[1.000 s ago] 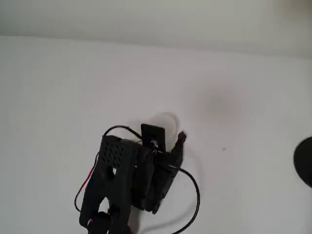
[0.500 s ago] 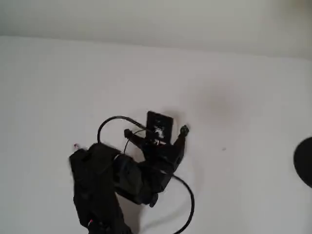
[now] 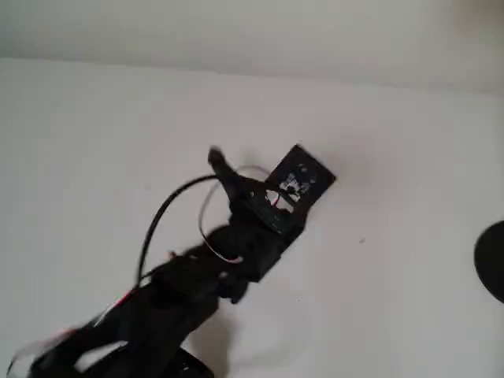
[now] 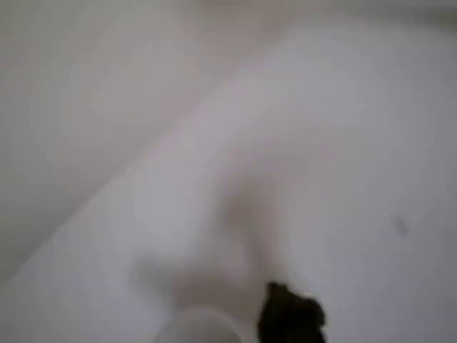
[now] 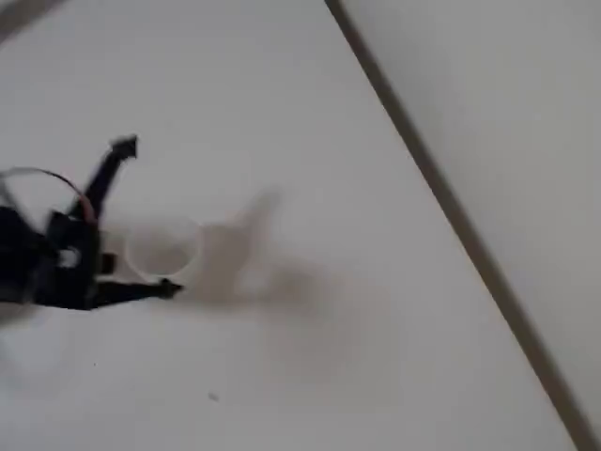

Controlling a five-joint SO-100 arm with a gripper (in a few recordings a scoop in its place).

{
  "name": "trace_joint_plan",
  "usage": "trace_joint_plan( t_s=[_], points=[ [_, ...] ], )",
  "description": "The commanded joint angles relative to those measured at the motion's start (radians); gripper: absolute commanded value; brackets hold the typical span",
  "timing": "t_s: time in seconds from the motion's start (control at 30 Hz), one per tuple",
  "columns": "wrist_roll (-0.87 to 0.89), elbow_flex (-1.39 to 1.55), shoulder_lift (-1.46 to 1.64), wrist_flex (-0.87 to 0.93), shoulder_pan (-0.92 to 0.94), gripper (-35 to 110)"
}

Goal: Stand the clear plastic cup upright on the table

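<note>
1. Clear plastic, the cup shows at the left middle of the fixed view as a faint round outline, sitting between the two black fingers of the gripper; its rim seems to face the camera, though I cannot tell whether it rests on the table or is held above it
2. One finger points up and away from the cup, the other lies along the cup's lower edge, so the jaws stand spread wide with a gap on the upper side; this reads as a loose bracket around the cup, not a squeeze
3. Seen from overhead, the gripper sits at frame centre with a faint pale arc of the cup beside one finger; the arm reaches in from the lower left
4. At the bottom of the blurred wrist view, a pale rounded shape, likely the cup, lies just left of a dark fingertip
5. A dark round object lies well apart at the right edge, overhead
</note>
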Motion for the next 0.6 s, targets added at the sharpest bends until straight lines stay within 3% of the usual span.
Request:
trace_joint_plan(
  t_s=[0.0,0.2,0.57],
  points=[
    [0.341,-0.137,0.227,0.405,0.020,53],
    [0.574,-0.135,0.485,0.744,-0.032,37],
    [0.721,0.012,0.841,1.117,-0.202,5]
  ],
)
